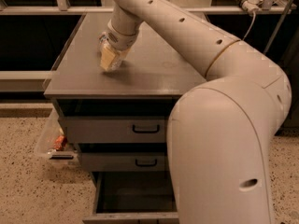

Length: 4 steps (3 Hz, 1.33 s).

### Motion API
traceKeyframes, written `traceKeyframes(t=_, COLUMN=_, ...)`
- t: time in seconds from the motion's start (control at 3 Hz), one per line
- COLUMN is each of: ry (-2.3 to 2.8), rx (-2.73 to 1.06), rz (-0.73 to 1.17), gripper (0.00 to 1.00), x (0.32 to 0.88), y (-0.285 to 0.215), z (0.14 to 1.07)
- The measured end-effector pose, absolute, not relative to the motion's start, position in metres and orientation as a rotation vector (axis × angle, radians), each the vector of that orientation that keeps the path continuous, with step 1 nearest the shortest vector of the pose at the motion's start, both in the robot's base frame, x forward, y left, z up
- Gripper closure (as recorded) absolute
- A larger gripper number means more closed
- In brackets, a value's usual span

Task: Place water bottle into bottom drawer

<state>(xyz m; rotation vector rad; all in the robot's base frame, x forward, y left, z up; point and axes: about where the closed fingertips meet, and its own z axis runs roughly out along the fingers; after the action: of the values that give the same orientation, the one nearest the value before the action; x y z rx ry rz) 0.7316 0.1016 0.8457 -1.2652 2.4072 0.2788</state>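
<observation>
Reaching across from the right, the robot arm (224, 125) is holding its hand (110, 59) low at the left part of the grey tabletop (154, 73), where the hand is touching or nearly touching the surface. The water bottle (119, 59) is lying there on the tabletop, right at the hand, and its clear crinkled plastic is showing beside and under the pale hand. I cannot tell how far the hand is open, or whether it is already gripping the bottle.

Below the tabletop, the top drawer (117, 129) and the middle drawer (112, 162) are showing black handles. The bottom drawer (135, 195) is standing pulled out, showing its dark inside. At the left of the cabinet, a clear plastic bin (44, 139) is sitting on the speckled floor (28, 190) with something red (60, 142) in it.
</observation>
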Motion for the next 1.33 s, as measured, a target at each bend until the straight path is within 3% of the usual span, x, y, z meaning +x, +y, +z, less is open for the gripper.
traceKeyframes(t=0.67, ry=2.368, rx=-1.346, rz=0.338, gripper=1.00, x=0.713, y=0.100, z=0.859)
traceKeyframes(t=1.33, ry=2.347, rx=-1.300, rz=0.402, gripper=1.00, x=0.615, y=0.061, z=0.924)
